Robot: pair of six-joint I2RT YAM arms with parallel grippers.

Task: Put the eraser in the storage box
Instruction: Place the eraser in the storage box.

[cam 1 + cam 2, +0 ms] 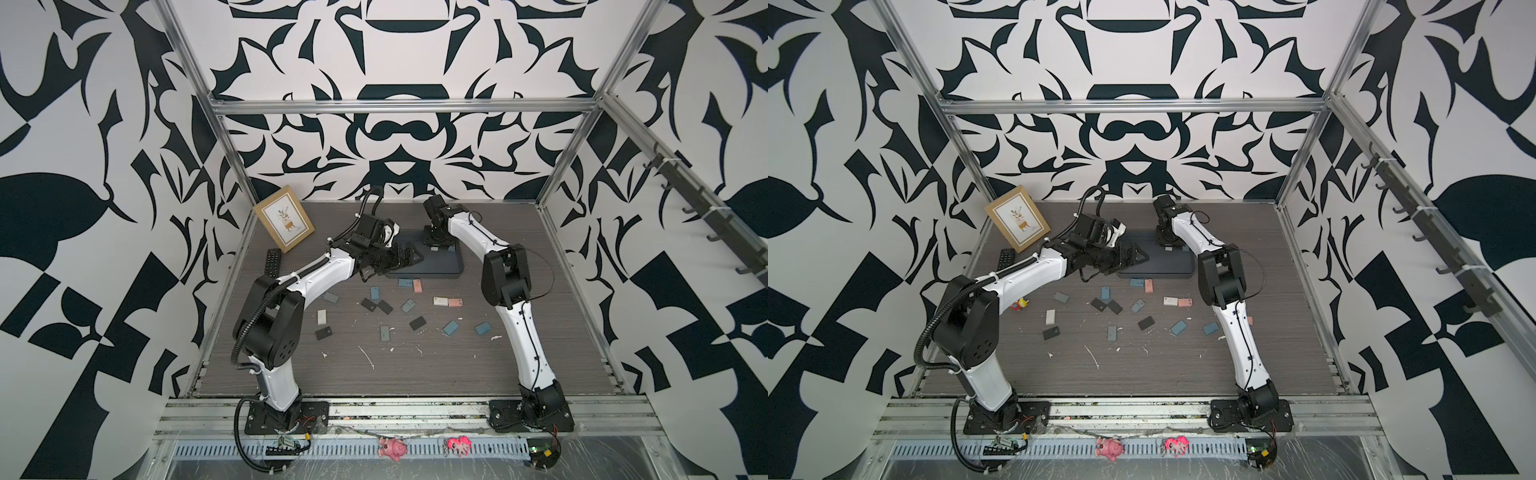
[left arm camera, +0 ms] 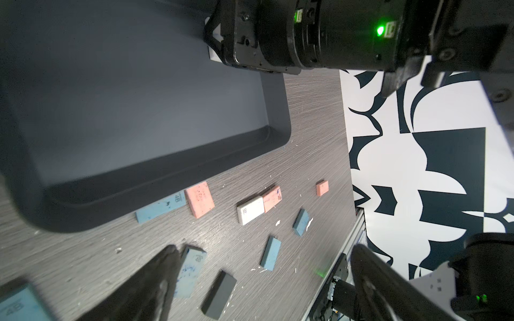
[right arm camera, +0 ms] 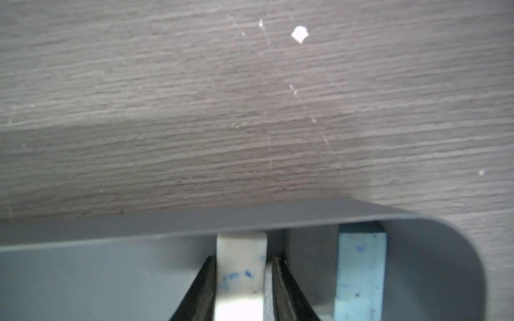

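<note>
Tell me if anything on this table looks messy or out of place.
White crumbs and streaks litter the table near its front, likely eraser debris. The white eraser between the right tool's jaws, inside the storage box, is smeared with blue ink.

Both top views are bright and evenly lit from overhead. The black-and-white patterned walls (image 1: 124, 124) look crisp and free of glare, though the aluminium frame rails (image 1: 399, 104) bow toward the picture edges from the wide lens. The arms cast only faint, soft shadows on the grey wood-grain table (image 1: 415, 365).

The left wrist view is dimmer. The dark grey plastic storage box (image 2: 167, 178) smears toward one corner, the black fingers (image 2: 144, 289) of the left pincer (image 2: 265, 247) are out of focus, and a green indicator light (image 2: 379, 29) flares.

The right wrist view is soft throughout, and a broad shadow band crosses the table.
</note>
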